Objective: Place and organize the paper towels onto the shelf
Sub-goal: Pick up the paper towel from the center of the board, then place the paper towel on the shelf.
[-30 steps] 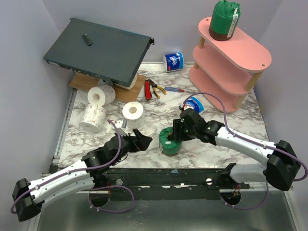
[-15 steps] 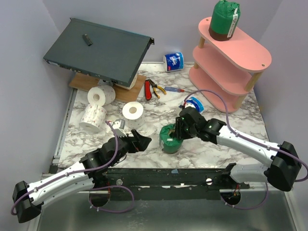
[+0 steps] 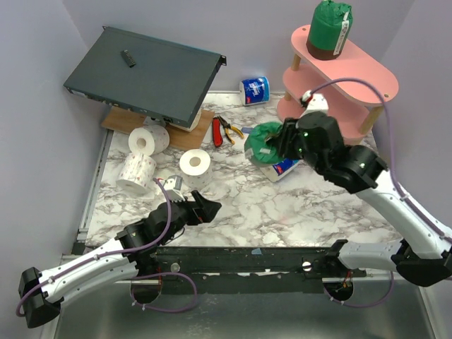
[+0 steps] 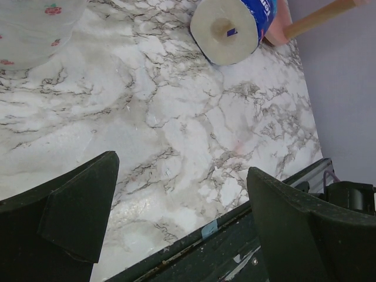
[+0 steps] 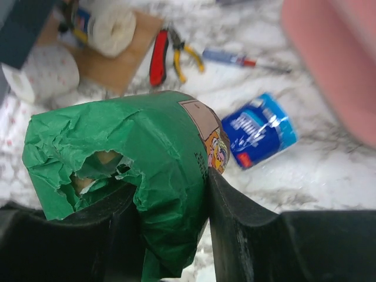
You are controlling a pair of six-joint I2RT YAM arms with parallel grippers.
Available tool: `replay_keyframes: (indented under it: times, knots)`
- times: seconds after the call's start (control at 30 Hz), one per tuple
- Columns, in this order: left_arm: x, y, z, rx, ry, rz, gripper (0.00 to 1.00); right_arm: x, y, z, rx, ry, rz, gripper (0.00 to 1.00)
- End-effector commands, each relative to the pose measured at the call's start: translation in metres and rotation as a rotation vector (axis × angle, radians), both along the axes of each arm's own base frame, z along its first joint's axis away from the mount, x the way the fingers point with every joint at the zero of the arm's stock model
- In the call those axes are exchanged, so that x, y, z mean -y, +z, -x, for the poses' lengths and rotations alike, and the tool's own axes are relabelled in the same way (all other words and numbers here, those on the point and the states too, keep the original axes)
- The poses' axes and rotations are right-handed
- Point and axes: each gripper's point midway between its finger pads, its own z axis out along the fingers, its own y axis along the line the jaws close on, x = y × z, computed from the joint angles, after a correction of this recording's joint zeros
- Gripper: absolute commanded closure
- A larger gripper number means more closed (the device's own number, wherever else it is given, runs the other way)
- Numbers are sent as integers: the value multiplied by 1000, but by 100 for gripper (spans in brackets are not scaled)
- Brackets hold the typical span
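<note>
the right gripper (image 3: pixel 274 145) is no longer sitting low at the front middle of the marble table (image 3: pixel 318 205), as it was 1 second ago; it is now hanging raised just in front of the pink shelf (image 3: pixel 360 85), carrying the torn green roll (image 3: pixel 260 141) up with it. its fingers are clamping that roll from both sides, with the crumpled end sticking out past the tips. the left gripper (image 3: pixel 205 208) is staying near the front edge, spread wide and holding nothing. a second green roll (image 3: pixel 328 30) is standing upright on the shelf's top board. 2 blue-and-white rolls are lying on the table: 1 (image 3: pixel 284 168) directly under the raised gripper, 1 (image 3: pixel 255 90) at the back. 3 white rolls (image 3: pixel 149 140) (image 3: pixel 137 169) (image 3: pixel 195 164) are sitting at the left, all well apart from the shelf.
</note>
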Motion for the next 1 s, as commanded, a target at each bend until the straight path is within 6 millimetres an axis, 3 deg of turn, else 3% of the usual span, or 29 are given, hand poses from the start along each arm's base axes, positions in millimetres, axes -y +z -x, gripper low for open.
replay_keyframes:
  times: [0.0, 0.13, 0.3, 0.4, 0.73, 0.97]
  knots:
    - [4, 4, 2, 1, -28, -3, 6, 58, 61, -23, 141, -192, 67, 59]
    - [11, 9, 1, 7, -57, -17, 6, 100, 115, -58, 229, -302, -21, 59]
    - [17, 12, 2, 0, -87, -52, 6, 123, 179, -76, 378, -436, -96, 59]
    - [18, 15, 2, 3, -100, -69, 6, 137, 205, -88, 445, -508, -161, 59]
    - [16, 19, 5, 16, -107, -53, 6, 181, 249, -104, 590, -707, -204, 59]
    - [13, 13, 6, 5, -107, -61, 6, 211, 249, -113, 623, -829, -200, 59]
